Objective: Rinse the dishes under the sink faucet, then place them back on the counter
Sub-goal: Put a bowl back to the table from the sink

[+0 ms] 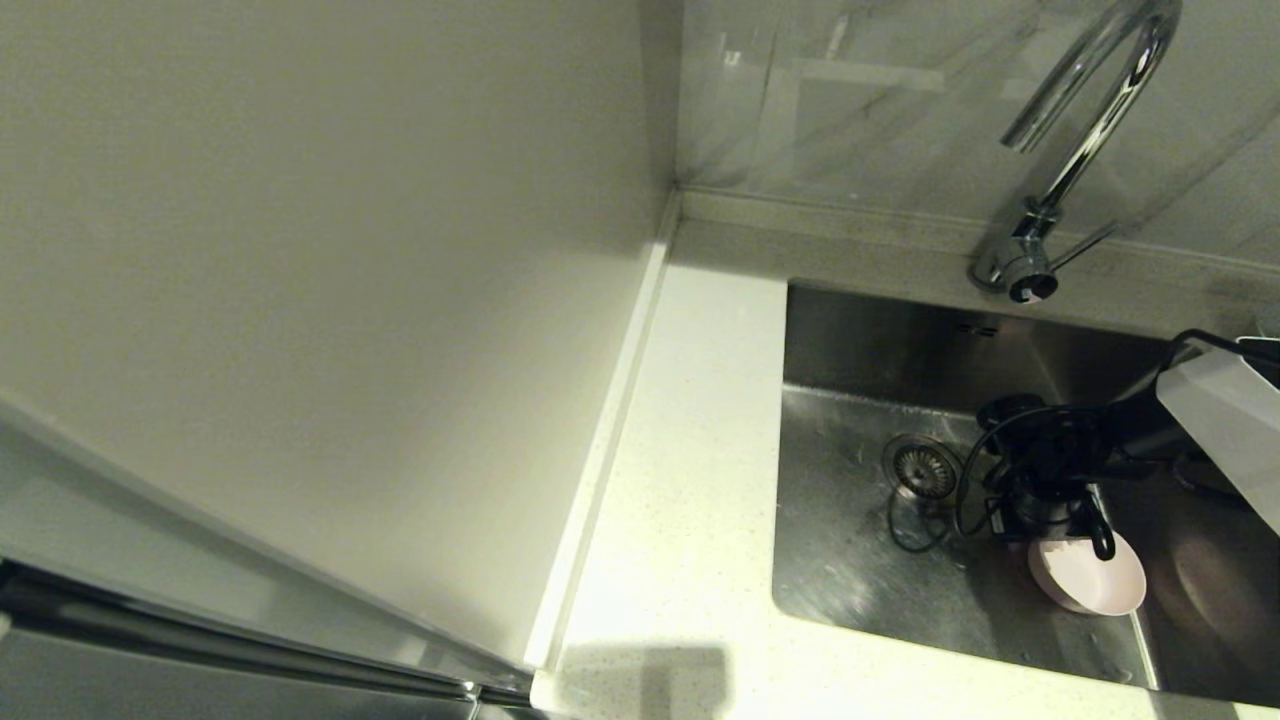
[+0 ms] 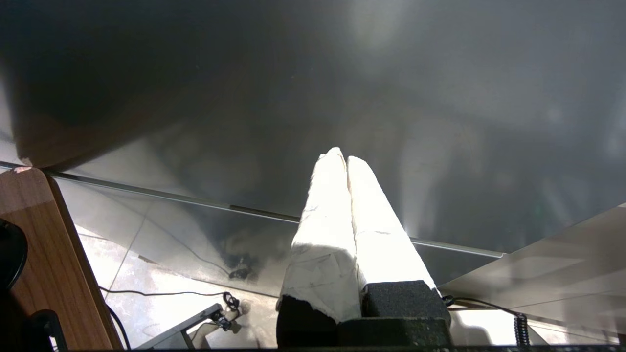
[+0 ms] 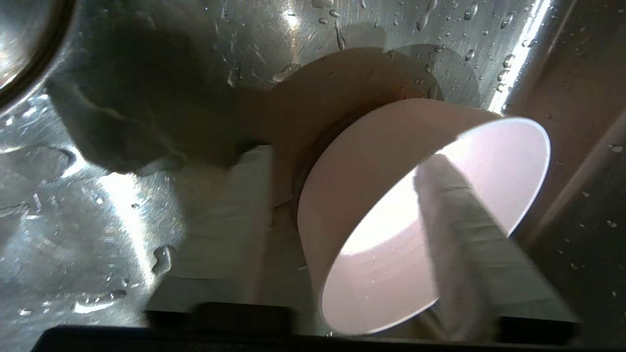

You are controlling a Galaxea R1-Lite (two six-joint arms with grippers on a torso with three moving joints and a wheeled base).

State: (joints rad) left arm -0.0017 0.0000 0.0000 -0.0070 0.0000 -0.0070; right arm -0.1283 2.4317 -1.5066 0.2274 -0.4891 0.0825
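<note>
The pale pink bowl [image 1: 1085, 580] rests on the wet floor of the stainless sink [image 1: 850, 540], right of the round drain [image 1: 922, 467]. My right gripper [image 1: 1075, 535] reaches down to it and is open. In the right wrist view the gripper [image 3: 342, 156] straddles the pink bowl's [image 3: 391, 274] wall, one finger inside and the other outside, apart from the wall. The chrome faucet [image 1: 1085, 150] arches over the sink's back edge. No white or yellow-green bowl is in view. My left gripper [image 2: 346, 157] is shut on nothing, out of the head view, facing a dark cabinet front.
The white speckled counter [image 1: 690, 450] runs along the sink's left and front. A cream wall panel [image 1: 350, 300] rises to its left. The sink's side wall bounds the basin just right of the bowl. The arm's black cable [image 1: 960, 495] loops beside the drain.
</note>
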